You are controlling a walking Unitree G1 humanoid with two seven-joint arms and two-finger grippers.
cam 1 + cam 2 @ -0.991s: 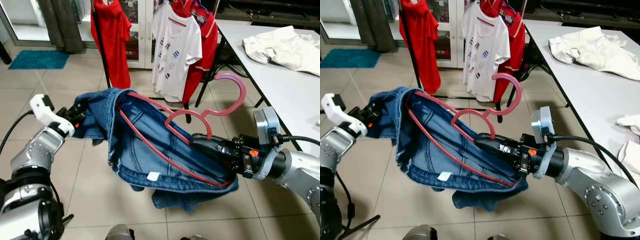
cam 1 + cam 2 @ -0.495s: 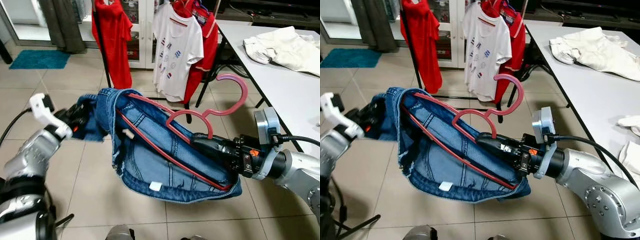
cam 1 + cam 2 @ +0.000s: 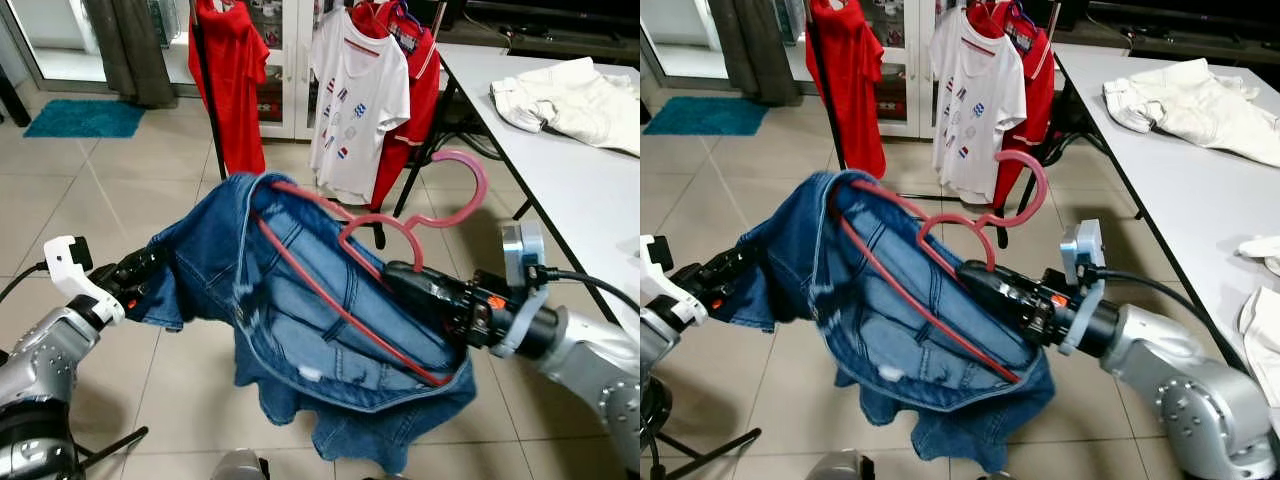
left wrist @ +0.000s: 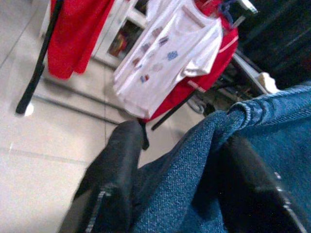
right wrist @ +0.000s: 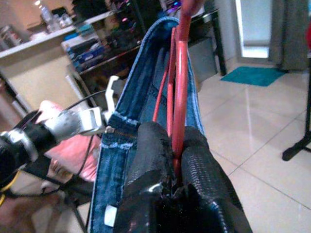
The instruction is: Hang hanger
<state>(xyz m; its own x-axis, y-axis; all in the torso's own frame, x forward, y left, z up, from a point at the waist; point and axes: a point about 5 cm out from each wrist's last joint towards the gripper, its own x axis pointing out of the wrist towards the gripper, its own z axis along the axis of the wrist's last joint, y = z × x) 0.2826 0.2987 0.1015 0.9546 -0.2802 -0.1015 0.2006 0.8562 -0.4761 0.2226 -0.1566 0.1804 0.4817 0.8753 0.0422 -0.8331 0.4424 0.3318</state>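
A red-pink hanger (image 3: 432,205) is threaded inside a blue denim garment (image 3: 300,310) held up in front of me. My right gripper (image 3: 397,275) is shut on the hanger's frame just below its hook, and in the right wrist view the black fingers (image 5: 201,170) clamp the red bar (image 5: 181,97). Over at the garment's left edge, my left gripper (image 3: 147,268) is shut on the denim. In the left wrist view the denim edge (image 4: 204,160) lies between the two fingers. The hook points up and to the right, free of any rail.
A clothes rack behind holds a red shirt (image 3: 232,70), a white T-shirt (image 3: 362,100) and another red top (image 3: 412,90). A white table (image 3: 570,190) with a cream garment (image 3: 568,92) runs along the right. A teal mat (image 3: 80,118) lies far left on the tiled floor.
My left gripper has dropped lower and drawn the denim edge out to the left. The garment now sags further, its hem hanging below the hanger. The right gripper holds almost still.
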